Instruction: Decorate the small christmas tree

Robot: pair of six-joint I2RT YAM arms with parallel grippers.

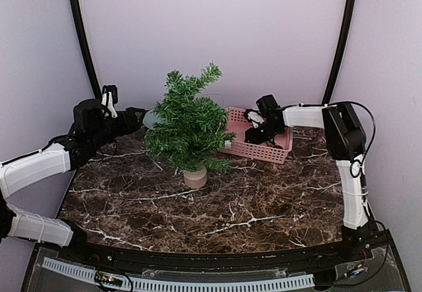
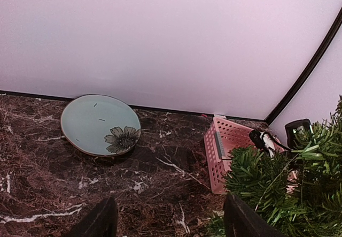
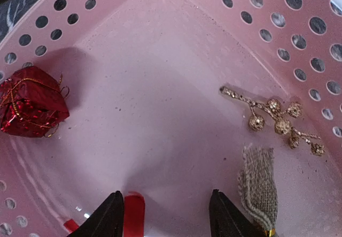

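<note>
The small christmas tree (image 1: 188,124) stands upright on its tan base (image 1: 195,176) near the middle of the dark marbled counter (image 1: 198,219). Its top leans a little to the right.

To the right of the tree, just beside its branches, sits a pink perforated basket (image 1: 264,148). The right hand (image 1: 254,134) reaches down into this basket. In the right wrist view its two fingers (image 3: 109,215) stand apart over the basket floor, gripping nothing. A small red strip (image 3: 133,213) lies against the inner side of one finger.

Also inside the basket:
- a shiny red gift-box ornament (image 3: 32,108) tied with gold thread
- a gold beaded sprig (image 3: 278,119)
- a scrap of burlap (image 3: 259,186)

To the left of the tree, and close to it, hovers the left hand (image 1: 135,119). It is released, with nothing between its fingers (image 2: 99,221).

Behind the tree on its left side, a pale blue plate (image 2: 99,124) with a flower print stands tilted up near the back wall.
</note>
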